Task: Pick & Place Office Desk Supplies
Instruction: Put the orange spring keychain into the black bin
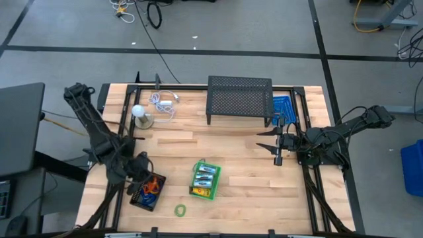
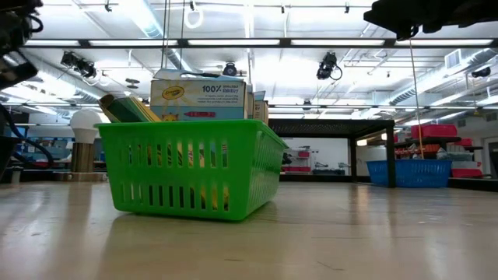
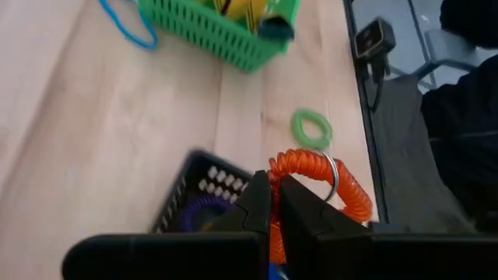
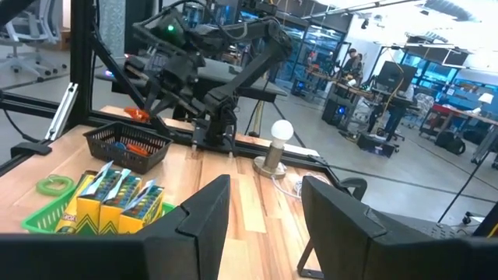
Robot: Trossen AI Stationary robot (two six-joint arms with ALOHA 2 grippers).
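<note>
Holding an orange coil loop (image 3: 320, 183) pinched in my closed left hand (image 3: 274, 204) right above the black basket (image 1: 145, 192) to drop it there, crayon boxes (image 1: 204, 178) already in the green basket (image 1: 192, 192), right hand (image 1: 275, 141) parked half-open and empty by the desk (image 1: 251, 198) edge.

Crayon boxes (image 1: 204, 178) sit in the middle basket (image 1: 192, 192); the loop tray (image 1: 147, 191) lies left, one loose loop (image 1: 180, 210) between them, nearer the table (image 1: 238, 152) edge.
</note>
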